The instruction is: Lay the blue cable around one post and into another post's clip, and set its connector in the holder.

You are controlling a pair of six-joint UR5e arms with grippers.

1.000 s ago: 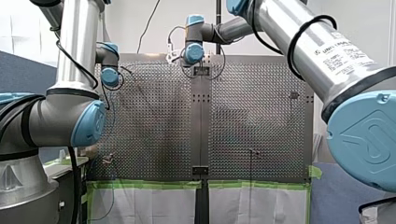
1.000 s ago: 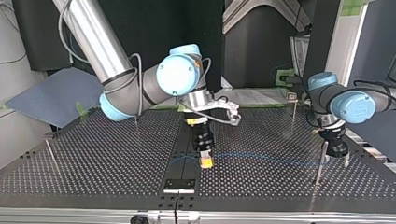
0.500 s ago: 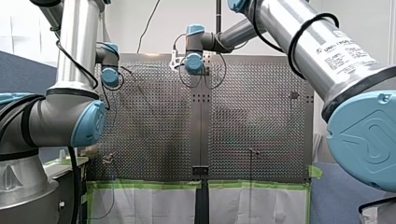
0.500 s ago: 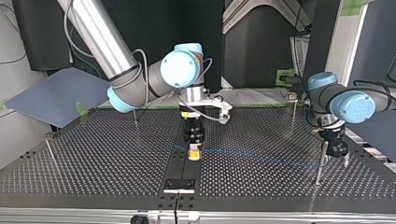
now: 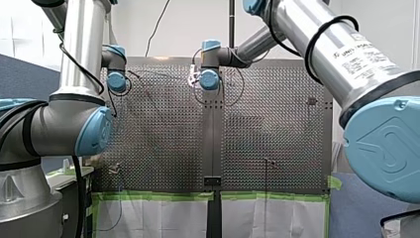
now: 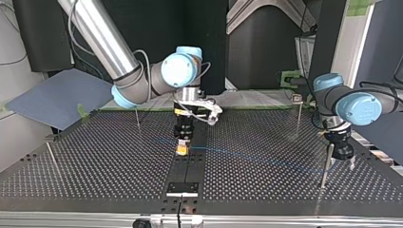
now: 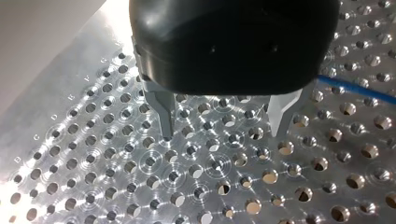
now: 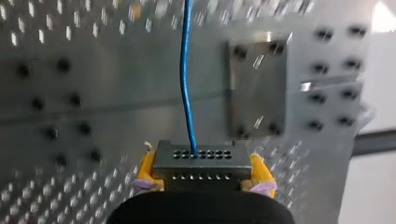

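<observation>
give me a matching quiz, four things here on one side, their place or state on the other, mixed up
Things
1. right claw
2. left claw
3. blue cable
4. post

Place or state
a. upright on the table, at the top view's right
b. open, holding nothing
c. shut on the connector
d. runs over the table from the connector

Pairs: 1-c, 2-b, 3-d, 4-a
</observation>
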